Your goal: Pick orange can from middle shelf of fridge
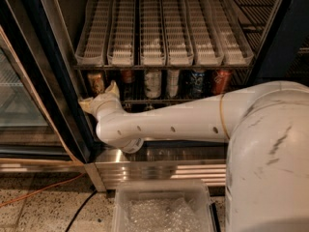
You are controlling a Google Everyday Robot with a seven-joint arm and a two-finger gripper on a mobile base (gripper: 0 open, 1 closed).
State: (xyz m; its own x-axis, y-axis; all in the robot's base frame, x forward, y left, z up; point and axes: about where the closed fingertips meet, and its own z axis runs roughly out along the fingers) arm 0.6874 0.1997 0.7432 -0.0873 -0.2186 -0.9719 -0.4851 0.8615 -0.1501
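**A:** Camera view, starting from the orange can [96, 82]: location?

**B:** Upright at the far left of the row on the wire surface [164, 99], mid-level in the fridge [159, 168], just beneath the white lane trays [164, 28]. Next along, a red-orange can [127, 75], then paler ones, then a coppery-red can [221, 81] at the right end.

**A:** And the tool [98, 96]?

**B:** Just below and in front of the orange can, hard by the fridge's left side. Spread open by the look of it, gripping nothing.

**A:** Risks from here?

**B:** Closing too low and only clipping the base, tipping the orange can back onto the surface. Drifting right and taking the red-orange can instead. Scraping the fridge's left side on the way in, with so little room there. Possibly catching the front edge of the lane trays when lifting out.
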